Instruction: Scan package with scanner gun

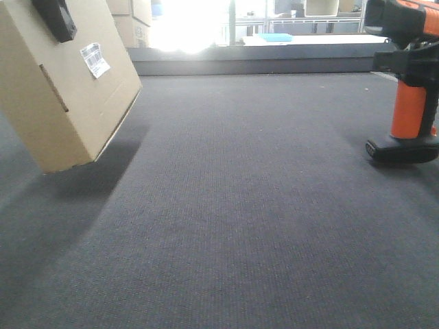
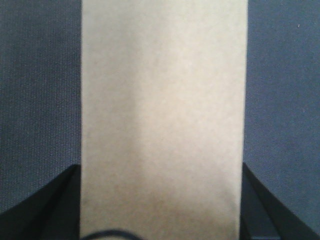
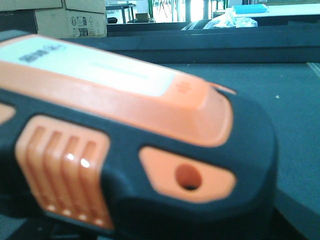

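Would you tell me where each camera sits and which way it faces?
Front: low, facing forward across the table; left gripper holds the tilted box, scanner at right.
Left wrist: looks along the box between its fingers.
Right wrist: close over the scanner; no gripper shows.
Front shares the box with left, scanner with right.

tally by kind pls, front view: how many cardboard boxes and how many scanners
package (tan, with the white label, tilted): 1
stacked cardboard boxes (background): 2 that can be made out
scanner gun (black and orange): 1
total: 4, that is 3 boxes and 1 scanner
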Controlling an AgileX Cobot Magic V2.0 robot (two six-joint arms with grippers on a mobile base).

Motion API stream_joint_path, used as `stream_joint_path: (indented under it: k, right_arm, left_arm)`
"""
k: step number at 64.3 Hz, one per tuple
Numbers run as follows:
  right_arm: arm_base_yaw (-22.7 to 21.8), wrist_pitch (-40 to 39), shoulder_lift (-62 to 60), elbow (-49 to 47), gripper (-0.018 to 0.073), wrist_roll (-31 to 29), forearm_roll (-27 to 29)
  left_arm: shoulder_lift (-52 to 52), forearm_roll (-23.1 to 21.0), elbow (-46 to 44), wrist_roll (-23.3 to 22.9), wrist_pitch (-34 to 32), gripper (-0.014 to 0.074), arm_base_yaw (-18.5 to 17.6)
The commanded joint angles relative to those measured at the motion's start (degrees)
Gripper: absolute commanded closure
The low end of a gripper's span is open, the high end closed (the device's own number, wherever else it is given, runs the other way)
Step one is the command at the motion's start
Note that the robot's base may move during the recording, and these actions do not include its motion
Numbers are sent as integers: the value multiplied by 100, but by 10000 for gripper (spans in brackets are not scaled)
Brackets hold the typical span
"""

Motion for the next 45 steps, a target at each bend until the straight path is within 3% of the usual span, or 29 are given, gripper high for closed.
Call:
stream_joint_path:
  k: [1, 14, 29, 45]
  right_arm:
    - [-41, -312, -28, -21, 344, 18, 97]
    - [-41, -254, 30, -21, 336, 18, 97]
    - [-41, -254, 30, -21, 162, 18, 97]
    - [-41, -242, 30, -21, 87, 18, 97]
  left_arm:
    - [-51, -35, -54, 7, -110, 508, -32]
    - [-51, -35, -54, 7, -88, 508, -32]
    - [-51, -35, -54, 7, -64, 508, -32]
    - [-51, -35, -54, 7, -30, 508, -32]
